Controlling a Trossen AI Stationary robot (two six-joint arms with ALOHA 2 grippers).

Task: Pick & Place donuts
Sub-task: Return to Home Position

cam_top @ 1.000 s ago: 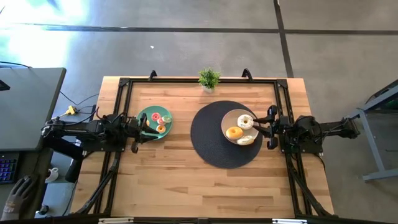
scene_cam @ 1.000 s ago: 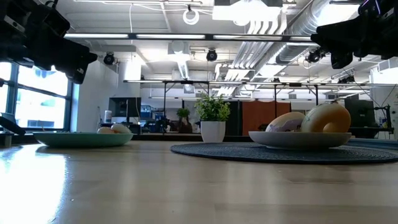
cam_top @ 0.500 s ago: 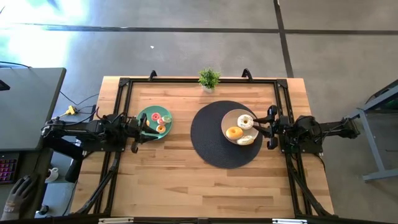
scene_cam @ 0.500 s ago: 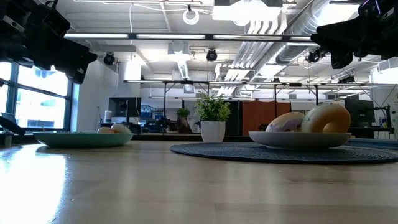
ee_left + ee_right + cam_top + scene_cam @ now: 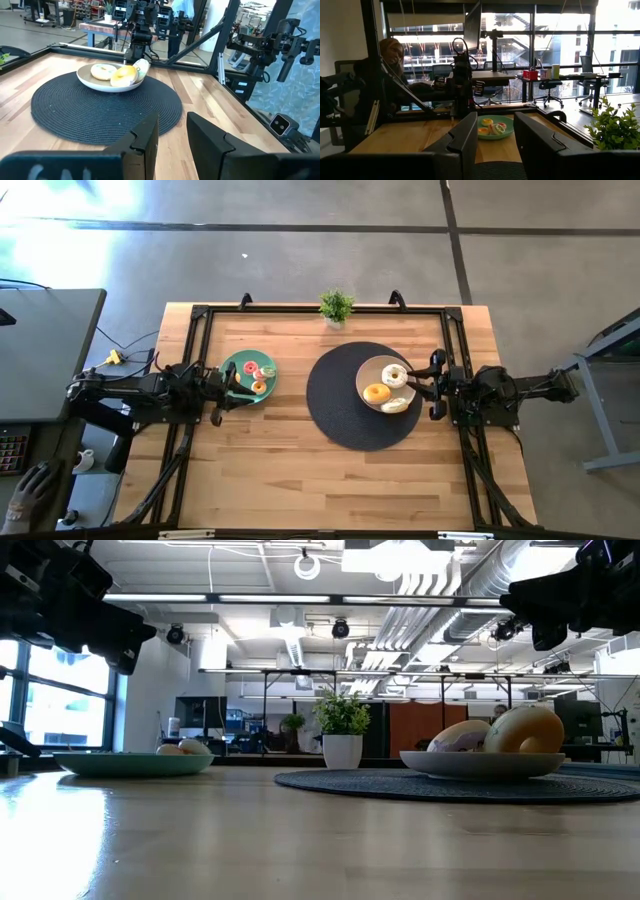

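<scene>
Three larger donuts, white (image 5: 395,374), yellow (image 5: 376,392) and pale (image 5: 395,405), lie on a beige plate (image 5: 366,378) on a round dark mat (image 5: 340,410). Four small donuts (image 5: 261,375) lie on a teal plate (image 5: 236,363) at the left. My left gripper (image 5: 228,379) hovers over the teal plate's left edge, open and empty. My right gripper (image 5: 412,387) hovers at the beige plate's right edge, open and empty. The left wrist view shows the beige plate (image 5: 95,82); the right wrist view shows the teal plate (image 5: 506,133).
A small green potted plant (image 5: 336,307) stands at the table's far edge. Black frame rails (image 5: 196,340) run along the table's left, right and far sides. Bare wood lies toward the near edge (image 5: 320,480). A person sits beyond the left side (image 5: 392,55).
</scene>
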